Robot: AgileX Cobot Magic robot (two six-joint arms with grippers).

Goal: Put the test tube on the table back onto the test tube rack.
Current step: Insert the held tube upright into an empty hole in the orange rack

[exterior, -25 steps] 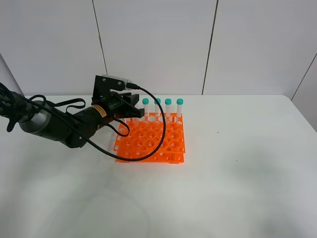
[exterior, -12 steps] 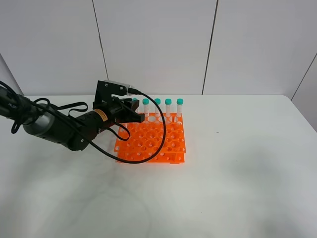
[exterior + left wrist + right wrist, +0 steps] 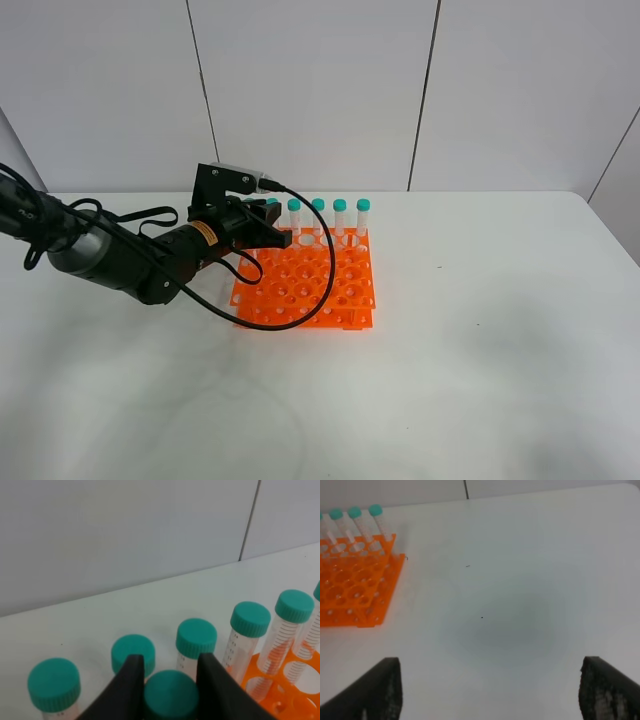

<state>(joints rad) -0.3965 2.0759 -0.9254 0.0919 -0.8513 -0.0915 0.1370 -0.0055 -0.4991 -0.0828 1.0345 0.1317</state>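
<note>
Rack [image 3: 305, 283] sits on the table [image 3: 480, 360], left of centre and toward the back. Tubes [image 3: 340, 217] stand upright in its rear row, side by side. Left arm [image 3: 120, 260] comes in from the left, low over the table, with the left gripper [image 3: 268, 228] above the rack's rear-left corner. Its fingers [image 3: 131, 680] sit either side of one tube [image 3: 171, 696], cap between them, just in front of the rear row. Right gripper [image 3: 490, 690] is over bare table right of the rack, well apart from it, fingers spread wide. Wall [image 3: 320, 90] behind the table's back edge.
</note>
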